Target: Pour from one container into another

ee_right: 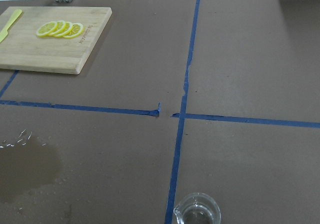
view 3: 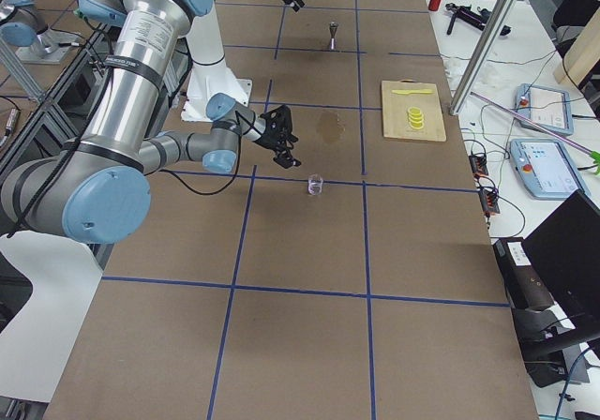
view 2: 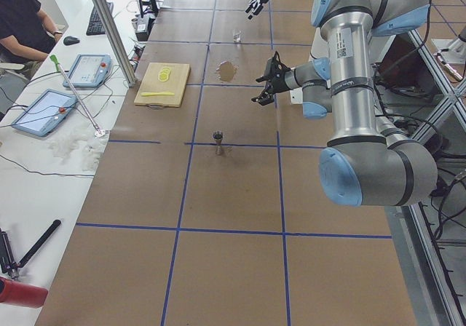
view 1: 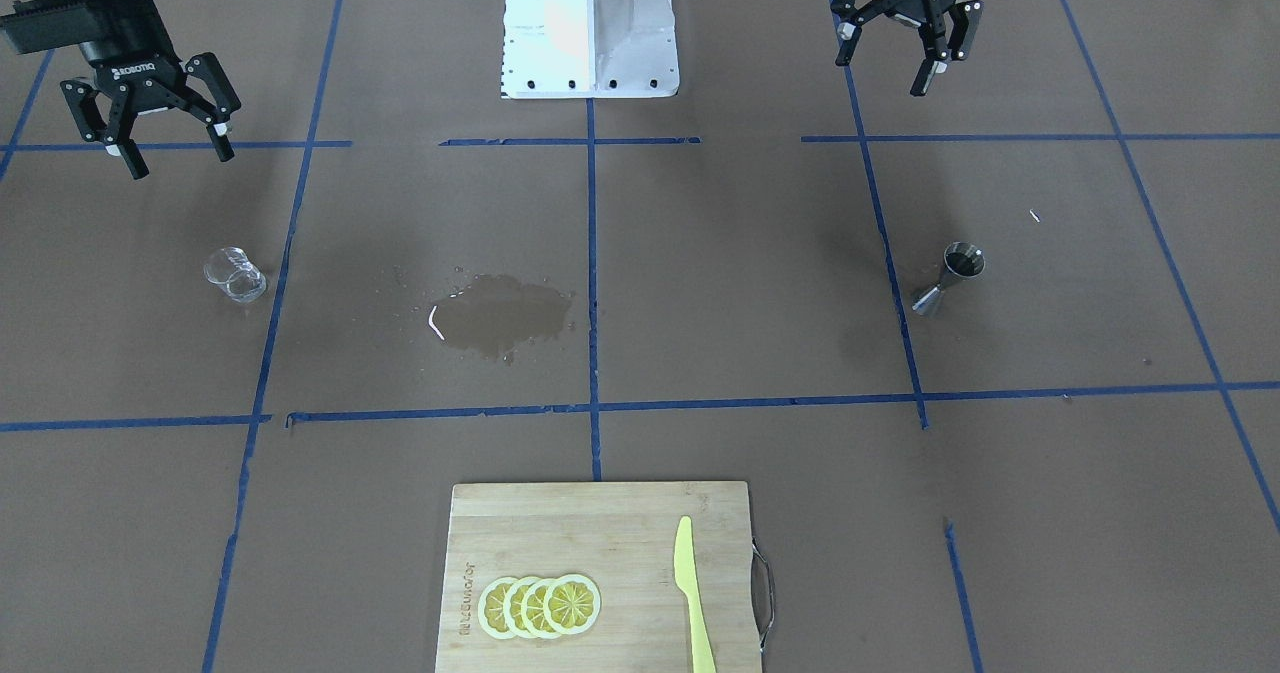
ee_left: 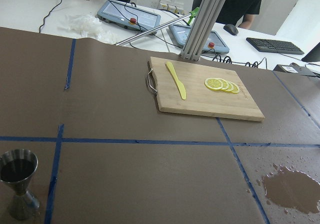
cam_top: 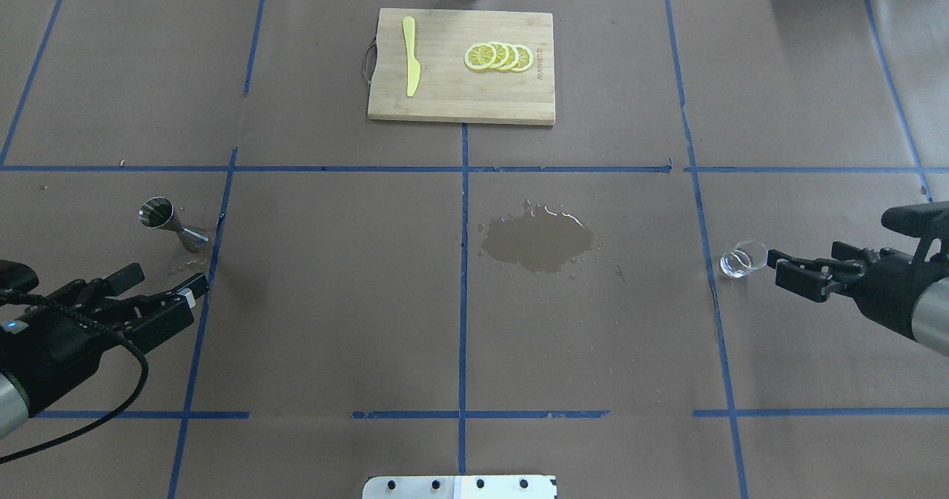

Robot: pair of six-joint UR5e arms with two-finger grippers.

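Note:
The clear glass tumbler [view 1: 235, 275] stands upright on the brown table on my right side, also seen as the tumbler [cam_top: 741, 259] and the tumbler [ee_right: 198, 212]. My right gripper [cam_top: 777, 265] hangs open just short of it, holding nothing. The steel hourglass jigger [cam_top: 167, 221] stands upright on my left side, also visible as the jigger [view 1: 955, 275] and the jigger [ee_left: 17, 189]. My left gripper [cam_top: 170, 280] is open and empty, a little nearer the robot than the jigger.
A wet puddle [cam_top: 537, 241] darkens the paper mid-table. At the far edge lies a wooden cutting board [cam_top: 445, 98] with lemon slices [cam_top: 498, 56] and a yellow knife [cam_top: 411, 65]. Blue tape lines grid the table. A seated person [view 2: 22, 20] and tablets are beyond that edge.

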